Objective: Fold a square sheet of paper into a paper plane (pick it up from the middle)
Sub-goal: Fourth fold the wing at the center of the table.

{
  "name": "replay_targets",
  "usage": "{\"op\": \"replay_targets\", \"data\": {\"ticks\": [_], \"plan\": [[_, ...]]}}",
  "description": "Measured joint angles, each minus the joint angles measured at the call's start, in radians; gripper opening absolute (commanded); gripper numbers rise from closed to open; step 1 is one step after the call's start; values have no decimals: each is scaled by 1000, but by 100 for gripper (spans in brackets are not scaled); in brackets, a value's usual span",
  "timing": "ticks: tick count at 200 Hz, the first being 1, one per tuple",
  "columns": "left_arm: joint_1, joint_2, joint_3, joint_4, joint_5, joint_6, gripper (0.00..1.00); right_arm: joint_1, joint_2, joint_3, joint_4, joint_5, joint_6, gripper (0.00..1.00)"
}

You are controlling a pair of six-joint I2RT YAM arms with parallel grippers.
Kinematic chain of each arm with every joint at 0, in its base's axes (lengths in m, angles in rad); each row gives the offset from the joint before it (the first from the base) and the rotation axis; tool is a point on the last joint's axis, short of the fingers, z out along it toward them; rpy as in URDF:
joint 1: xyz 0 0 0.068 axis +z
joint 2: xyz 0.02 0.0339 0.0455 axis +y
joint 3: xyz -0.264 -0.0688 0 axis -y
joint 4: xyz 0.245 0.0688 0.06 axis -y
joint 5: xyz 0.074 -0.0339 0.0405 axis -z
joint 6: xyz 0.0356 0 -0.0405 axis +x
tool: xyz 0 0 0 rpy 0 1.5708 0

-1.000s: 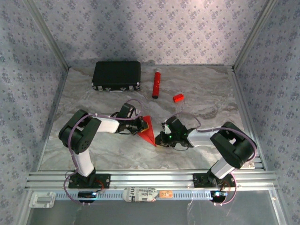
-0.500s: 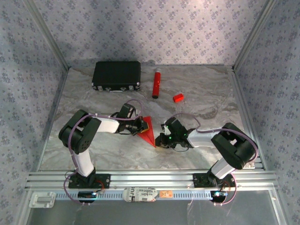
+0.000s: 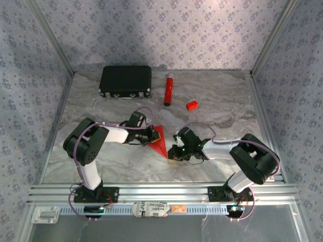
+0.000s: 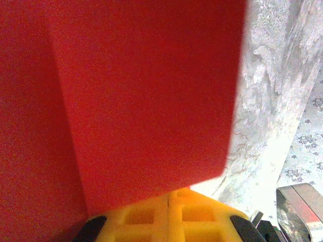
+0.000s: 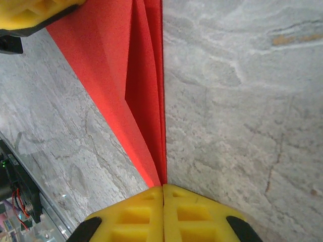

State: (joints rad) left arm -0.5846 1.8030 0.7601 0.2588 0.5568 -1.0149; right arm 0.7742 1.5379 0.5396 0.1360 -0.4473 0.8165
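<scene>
Here the paper plane (image 3: pixel 159 141), a pointed, creased wedge of bright red paper, lies low over the marble counter (image 3: pixel 222 108) between the two end effectors. The left end effector (image 3: pixel 154 136) is closed on the wide end. In its wrist view the yellow fingers (image 4: pixel 151 214) meet at a tight seam, and the red paper (image 4: pixel 141 91) spreads out ahead of them, with one long fold line running away from the fingers.

The right end effector (image 3: pixel 171 153) is also closed. In its wrist view the yellow fingers (image 5: pixel 192 209) pinch the narrow tip of the plane (image 5: pixel 146 101), whose layered folds fan away from them toward the left end effector (image 5: pixel 35 11) at the far end. How much of the tip sits inside that pinch is hard to judge; it looks like only the very point.

Well beyond both end effectors, toward the back wall, a black case (image 3: pixel 126 80) sits off to the left. A red tube (image 3: pixel 168 89) lies just beside it, and a small red block (image 3: pixel 191 105) is nearer the right end effector's side.
</scene>
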Motion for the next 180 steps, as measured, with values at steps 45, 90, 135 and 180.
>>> {"op": "replay_targets", "data": {"ticks": [45, 90, 135, 180], "plan": [[0, 0, -2, 3, 0, 0, 0, 2, 0, 2, -5, 1, -14, 7], [2, 0, -5, 6, 6, 0, 0, 3, -65, 1, -98, 31, -20, 15], [2, 0, -6, 8, 4, 0, 0, -28, -134, 46, -127, 39, -21, 7], [2, 0, -7, 11, 4, 0, 0, -21, -14, 185, -102, 18, -21, 4]]}}
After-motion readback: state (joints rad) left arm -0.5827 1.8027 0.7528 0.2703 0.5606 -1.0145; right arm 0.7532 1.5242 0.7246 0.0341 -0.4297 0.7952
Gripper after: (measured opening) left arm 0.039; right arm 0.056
